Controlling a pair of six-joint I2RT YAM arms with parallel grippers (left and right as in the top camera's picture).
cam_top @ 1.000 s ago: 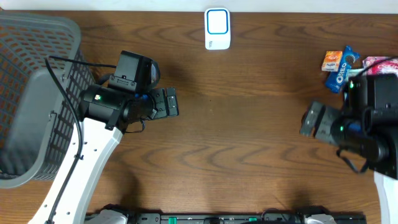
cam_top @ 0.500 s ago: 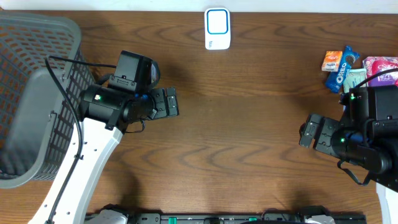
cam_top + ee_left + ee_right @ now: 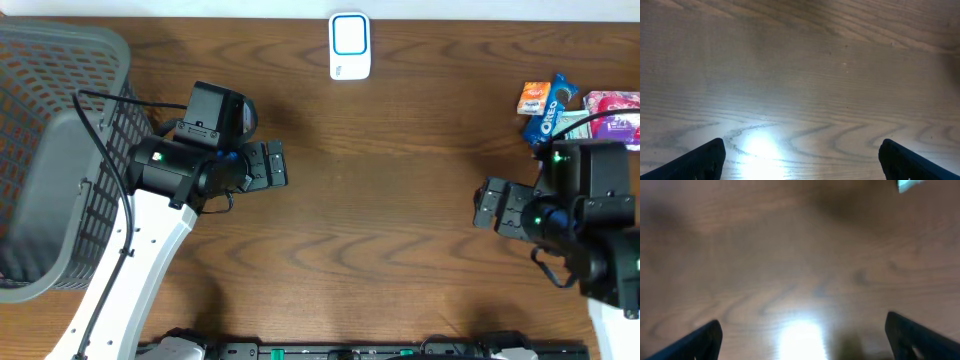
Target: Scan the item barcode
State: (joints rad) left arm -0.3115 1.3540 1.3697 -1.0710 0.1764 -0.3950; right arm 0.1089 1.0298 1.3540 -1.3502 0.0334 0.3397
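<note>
Dark wood tabletop (image 3: 400, 150), snack packs (image 3: 550, 112) heaped at its right edge just behind the right gripper (image 3: 487, 207), which points away toward centre, left gripper (image 3: 275, 163) well apart, and all 4 fingers spread wide, empty.

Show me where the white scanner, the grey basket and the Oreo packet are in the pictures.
white scanner (image 3: 350, 42): overhead view, middle of its blue-ringed top face.
grey basket (image 3: 45, 70): overhead view, on its mesh wall.
Oreo packet (image 3: 552, 113): overhead view, middle of the blue wrapper.
</note>
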